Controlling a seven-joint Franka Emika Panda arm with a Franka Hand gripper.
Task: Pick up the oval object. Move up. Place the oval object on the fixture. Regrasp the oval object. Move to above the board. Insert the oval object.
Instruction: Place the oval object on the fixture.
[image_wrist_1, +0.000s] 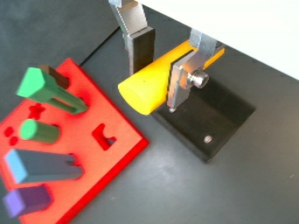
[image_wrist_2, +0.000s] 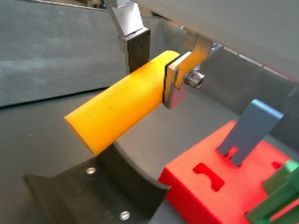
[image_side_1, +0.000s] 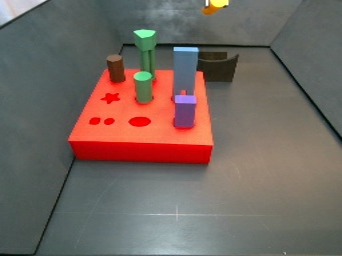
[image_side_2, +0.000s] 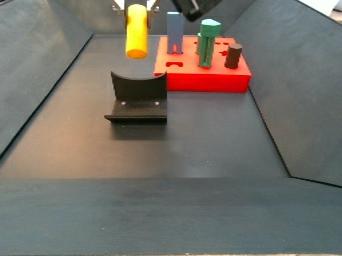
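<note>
My gripper (image_wrist_1: 156, 86) is shut on the oval object (image_wrist_1: 146, 85), a yellow-orange peg that lies crosswise between the fingers. It shows the same way in a wrist view (image_wrist_2: 117, 109). The peg hangs in the air above the fixture (image_side_2: 138, 97), well clear of it, as a side view shows (image_side_2: 136, 30). In a side view only its tip shows at the top edge (image_side_1: 215, 4). The fixture (image_wrist_1: 216, 118) lies directly below the peg. The red board (image_side_1: 134, 135) stands beside the fixture (image_side_1: 218, 66), with an empty oval hole (image_side_1: 139, 122) near its front.
On the board stand a green round peg (image_side_1: 143, 86), a brown round peg (image_side_1: 116, 68), a purple peg (image_side_1: 183, 110), a tall blue block (image_side_1: 186, 72) and a tall green peg (image_side_1: 144, 45). Dark walls enclose the floor on all sides.
</note>
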